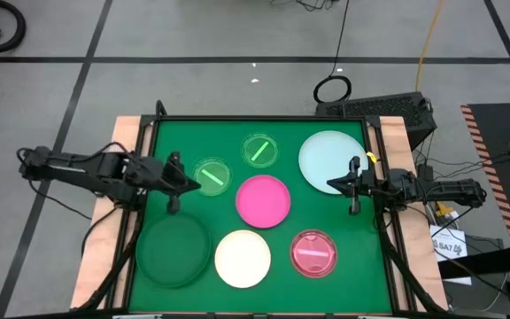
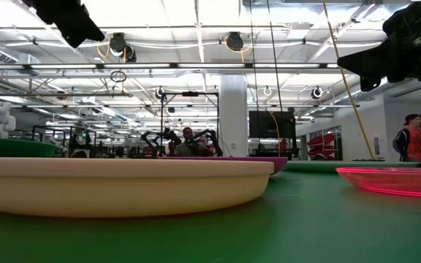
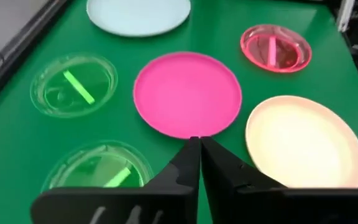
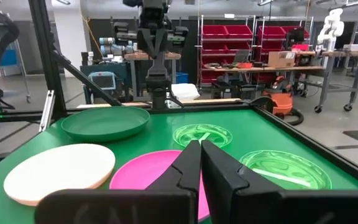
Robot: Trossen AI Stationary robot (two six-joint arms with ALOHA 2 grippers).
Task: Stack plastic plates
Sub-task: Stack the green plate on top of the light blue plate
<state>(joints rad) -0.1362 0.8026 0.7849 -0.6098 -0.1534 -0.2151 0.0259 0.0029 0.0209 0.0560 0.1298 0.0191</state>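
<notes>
Seven plastic plates lie flat and apart on the green mat point(image 1: 166, 146). They are pale blue point(image 1: 333, 159), magenta point(image 1: 263, 200), cream point(image 1: 243, 258), dark green point(image 1: 174, 251), translucent pink point(image 1: 312, 252) and two small striped green ones point(image 1: 259, 151) point(image 1: 211, 176). My left gripper point(image 1: 193, 183) hovers shut at the left, beside the nearer green plate. In its wrist view its tips point(image 3: 196, 142) point toward the magenta plate point(image 3: 187, 93). My right gripper point(image 1: 330, 184) waits shut at the right edge, near the pale blue plate, holding nothing point(image 4: 196, 144).
A black frame point(image 1: 382, 177) and wooden borders point(image 1: 127, 133) edge the mat. A big black case stands beyond the far edge. Bare mat shows between the plates and along the near edge. In the low view a person point(image 2: 413, 139) stands far off in the room.
</notes>
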